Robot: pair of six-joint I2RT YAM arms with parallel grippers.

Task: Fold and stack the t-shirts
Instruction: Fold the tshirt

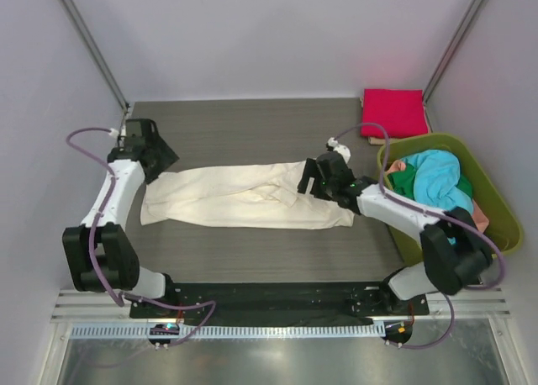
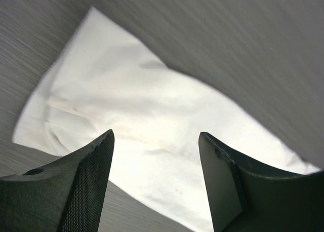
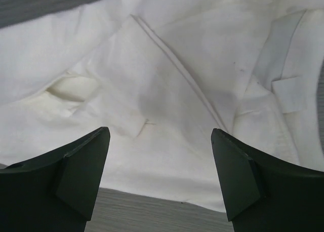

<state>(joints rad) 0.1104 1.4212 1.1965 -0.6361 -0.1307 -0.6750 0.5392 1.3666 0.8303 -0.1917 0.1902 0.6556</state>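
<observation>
Two grippers, both spread wide, nothing held in either. The left gripper (image 2: 156,141) sits over the left end of the cream-white t-shirt (image 1: 239,196), with cloth showing between its fingers (image 2: 86,181). Can't tell if the tips touch the fabric. The right gripper (image 3: 161,136) is over the right part of the same shirt, with seams and a tucked-in flap visible below it. Contact is unclear there too.

The cream-white t-shirt lies as a long wrinkled strip running left to right across the middle of the bench (image 1: 252,124), its sides folded inward. The magenta-red t-shirt (image 1: 393,112) is folded into a flat square at the far right corner, just behind the olive-green basket (image 1: 503,213). The basket is at the right edge of the bench, beside the right arm. In it, the turquoise t-shirt (image 1: 437,179) is on top, the green t-shirt (image 1: 403,183) is under its left side, and a bit of the salmon pink t-shirt (image 1: 481,214) shows at the right.
</observation>
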